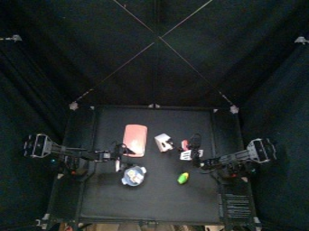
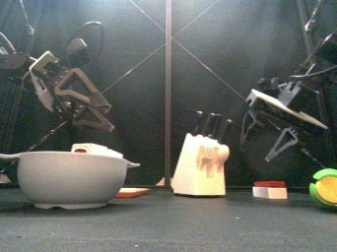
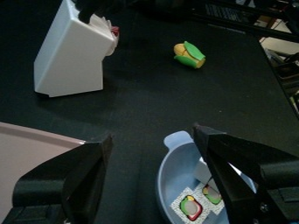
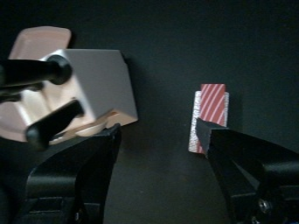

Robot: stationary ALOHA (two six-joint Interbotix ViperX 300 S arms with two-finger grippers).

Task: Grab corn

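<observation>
The left gripper [image 3: 152, 171] holds its jaws wide apart with nothing between them, hanging above the table [image 3: 140, 105] over the rim of a bowl [image 3: 193, 179] whose floor carries small red, white and green patterned pieces. The right gripper [image 4: 163, 171] is likewise spread wide and empty — between and beyond its jaws lies bare table, with a small red-and-white striped block [image 4: 211, 118] lying flat just past them.

The corn [image 3: 191, 55] — a small yellow-green oval — lies alone on the table, well apart from both grippers. From above, the corn [image 1: 183, 179] sits a little in front of the table's middle, right of the bowl [image 1: 133, 176] and left of the right arm's base. At table height the corn [image 2: 325, 186] shows at the far right edge of the scene.

A pale knife block [image 4: 100, 87] with dark handles stands upright near the table's middle; from the front, the knife block [image 2: 202, 162] rises between the bowl [image 2: 73, 177] on the left and the striped block [image 2: 270, 190] on the right. A pink-red rectangular board [image 1: 134, 138] lies flat at the left, farther back than the bowl.
</observation>
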